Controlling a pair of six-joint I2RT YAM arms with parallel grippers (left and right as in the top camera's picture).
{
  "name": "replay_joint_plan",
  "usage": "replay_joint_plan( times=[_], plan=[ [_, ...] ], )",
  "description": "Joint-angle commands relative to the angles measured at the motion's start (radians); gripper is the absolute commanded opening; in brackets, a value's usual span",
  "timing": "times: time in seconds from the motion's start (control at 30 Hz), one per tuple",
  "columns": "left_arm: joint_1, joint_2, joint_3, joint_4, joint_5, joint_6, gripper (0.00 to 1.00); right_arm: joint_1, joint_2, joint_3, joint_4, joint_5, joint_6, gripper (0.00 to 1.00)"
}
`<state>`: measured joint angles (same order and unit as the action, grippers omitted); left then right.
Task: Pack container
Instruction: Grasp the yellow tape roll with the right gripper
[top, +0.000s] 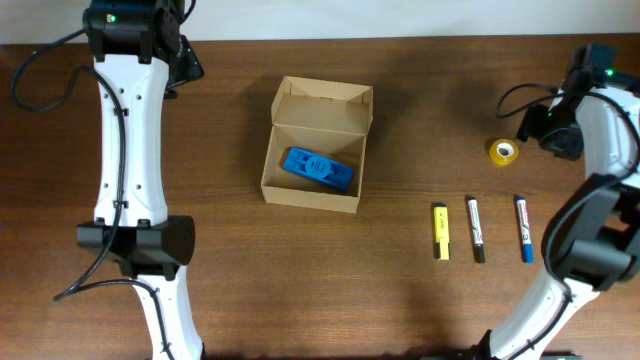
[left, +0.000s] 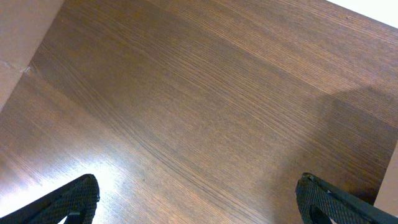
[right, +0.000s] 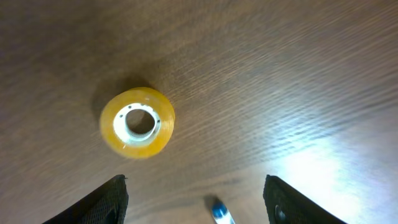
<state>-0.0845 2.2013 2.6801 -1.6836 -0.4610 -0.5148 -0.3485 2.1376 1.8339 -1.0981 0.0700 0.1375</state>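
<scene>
Container: a small tan cardboard box (top: 308, 197) sits near the middle of the dark wooden table (top: 420, 310), its hinged flap standing open at the far side.
Inside the box: a blue plastic object (top: 318, 170) lies on the floor of it.
Left gripper (left: 198, 202): fingers spread wide over bare wood, holding nothing, well apart from the box.
Right gripper (right: 199, 202): fingers spread wide and holding nothing, hovering just beside a yellow roll of tape (right: 137, 122).
Pens: a yellow highlighter (top: 440, 231), a black marker (top: 477, 229) and a blue marker (top: 524, 228) lie side by side, right of the box.
</scene>
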Motion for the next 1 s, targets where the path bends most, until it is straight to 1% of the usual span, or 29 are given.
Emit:
replay_joint_plan(
  times=[0.0, 0.6, 0.83, 0.87, 0.9, 0.93, 0.97],
  plan=[
    [0.002, -0.004, 0.008, -0.003, -0.014, 0.016, 1.00, -0.005, 0.050, -0.005, 0.005, -0.010, 0.029, 0.71],
    [0.002, -0.004, 0.008, -0.003, -0.014, 0.016, 1.00, -0.005, 0.166, -0.005, 0.117, -0.011, 0.029, 0.70],
    [0.002, -0.004, 0.008, -0.003, -0.014, 0.016, 1.00, -0.005, 0.206, -0.005, 0.103, -0.014, 0.033, 0.69],
    [0.002, -0.004, 0.008, -0.003, -0.014, 0.016, 1.00, -0.005, 0.210, -0.005, 0.097, -0.013, 0.035, 0.65],
    [0.002, -0.004, 0.008, -0.003, -0.014, 0.016, 1.00, -0.005, 0.216, -0.005, 0.092, -0.014, 0.037, 0.57],
    [0.002, -0.004, 0.008, -0.003, -0.014, 0.016, 1.00, -0.005, 0.220, -0.005, 0.088, -0.014, 0.037, 0.44],
    [0.002, -0.004, 0.008, -0.003, -0.014, 0.016, 1.00, -0.005, 0.222, -0.005, 0.084, -0.014, 0.037, 0.36]
  ],
)
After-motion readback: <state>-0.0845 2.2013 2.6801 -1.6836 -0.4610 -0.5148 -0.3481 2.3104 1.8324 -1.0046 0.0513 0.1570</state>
